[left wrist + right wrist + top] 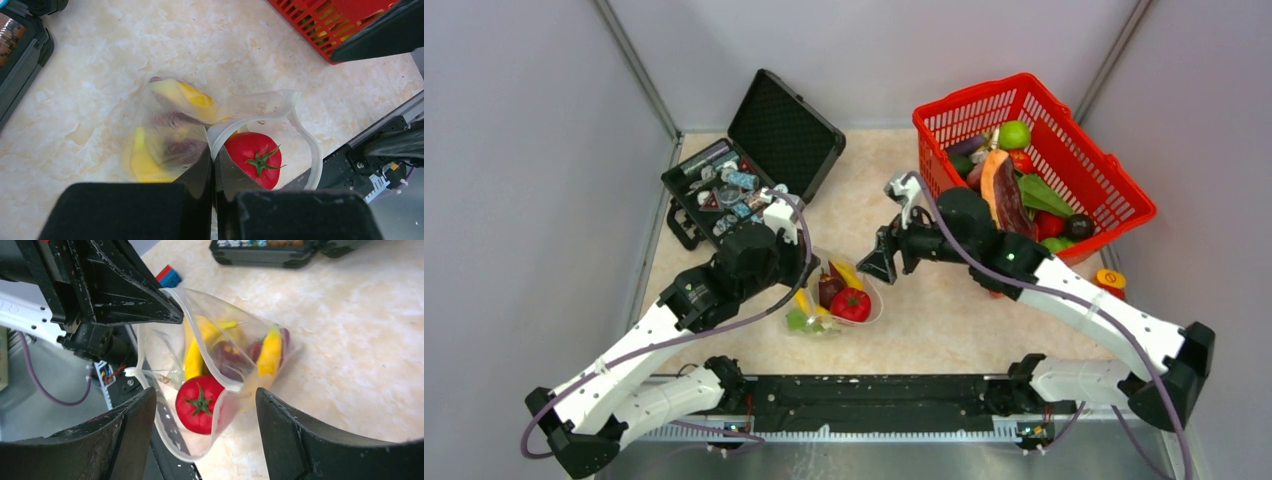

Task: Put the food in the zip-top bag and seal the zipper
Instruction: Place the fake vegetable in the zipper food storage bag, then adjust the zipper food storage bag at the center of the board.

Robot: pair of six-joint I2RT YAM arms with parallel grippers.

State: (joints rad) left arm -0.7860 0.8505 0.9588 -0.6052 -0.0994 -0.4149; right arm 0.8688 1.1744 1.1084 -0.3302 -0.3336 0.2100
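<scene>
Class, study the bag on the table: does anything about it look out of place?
Yes. The tomato sits right in the bag's gaping mouth, not down among the other food, so the zipper probably cannot close past it.

Bag [836, 296] mouth gapes toward right gripper [876, 266], whose jaws stand wide just beside it. Tomato [851, 304] sits in opening, partly blocking entry. Left gripper [801, 272] clamped on bag rim, barring left side. Bare table [944, 310] between bag and basket [972, 92]: passable. Case [686, 190] behind left arm, apart from bag.
</scene>
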